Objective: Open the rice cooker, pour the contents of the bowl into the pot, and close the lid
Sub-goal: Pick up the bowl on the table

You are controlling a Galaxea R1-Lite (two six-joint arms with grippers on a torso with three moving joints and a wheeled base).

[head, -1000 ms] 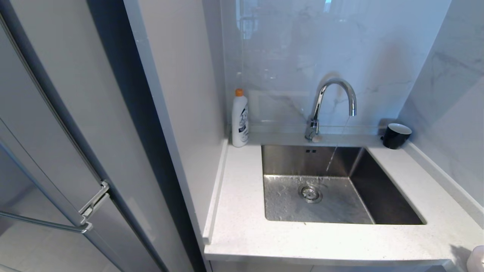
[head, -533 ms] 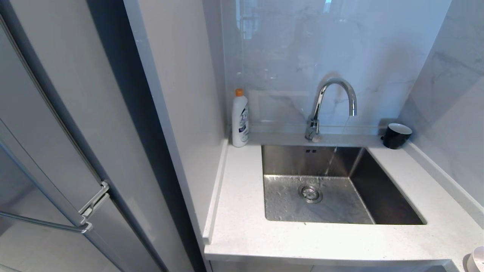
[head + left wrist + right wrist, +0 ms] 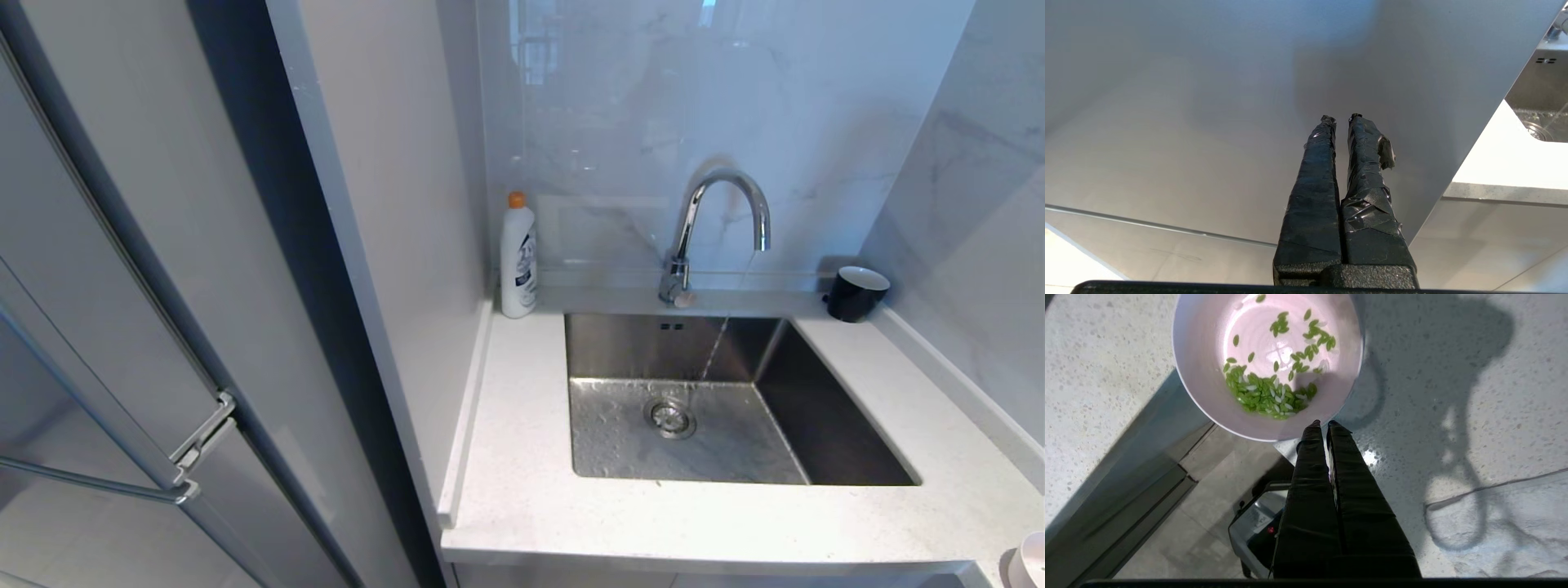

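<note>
From the head view, the bowl (image 3: 1030, 560) peeks in at the counter's (image 3: 522, 498) front right corner, beside the sink (image 3: 816, 433); the left gripper (image 3: 1340, 119), closed and empty, faces a cabinet panel (image 3: 1208, 122); the right gripper (image 3: 1323, 424), closed and empty, comes down by the rim of the bowl, which stands with its green bits (image 3: 1267, 392) near the counter's (image 3: 1453, 396) edge.

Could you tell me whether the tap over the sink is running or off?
Running: a thin stream falls from the tap into the wet sink.
</note>
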